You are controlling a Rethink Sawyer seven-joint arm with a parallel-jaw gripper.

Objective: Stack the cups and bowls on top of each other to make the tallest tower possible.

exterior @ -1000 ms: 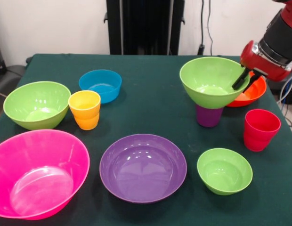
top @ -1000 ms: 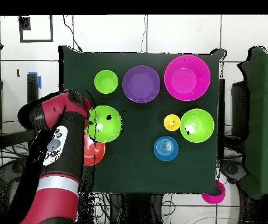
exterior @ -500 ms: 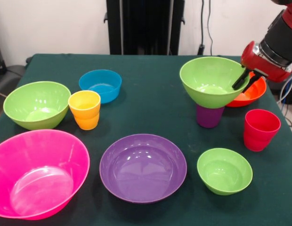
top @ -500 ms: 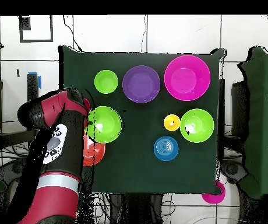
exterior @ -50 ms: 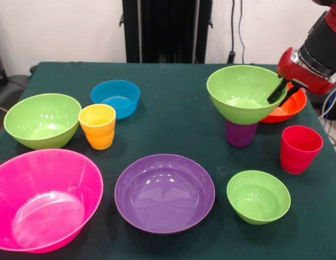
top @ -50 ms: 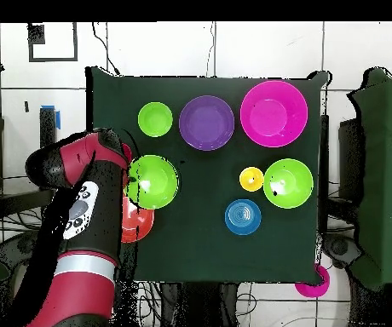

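1. Tower (exterior @ -50 ms: 244, 105) — a lime green bowl (exterior @ -50 ms: 245, 92) sits upright on the purple cup (exterior @ -50 ms: 240, 134), toward the right of the green table (exterior @ -50 ms: 173, 124) in the front view; from overhead the same bowl (top @ -50 ms: 152, 180) hides the cup beneath it.
2. Gripper (exterior @ -50 ms: 282, 91) — its two dark fingers straddle the right rim of the stacked green bowl, one inside and one outside; whether they pinch the rim or stand clear of it cannot be told.
3. Arm (top @ -50 ms: 80, 213) — red and black, it reaches in over the orange-red bowl (exterior @ -50 ms: 290, 108), which lies just behind the tower.
4. Red cup (exterior @ -50 ms: 299, 149) — upright, right of the purple cup and apart from it.
5. Small green bowl (exterior @ -50 ms: 258, 196) — in front of the tower, near the table's front edge.
6. Wide purple bowl (exterior @ -50 ms: 165, 192) — centre front; the hot pink bowl (exterior @ -50 ms: 43, 197) lies at its left.
7. Yellow-orange cup (exterior @ -50 ms: 97, 125) — just beside the large green bowl (exterior @ -50 ms: 42, 120) on the left; the blue bowl (exterior @ -50 ms: 115, 98) stands behind the cup.
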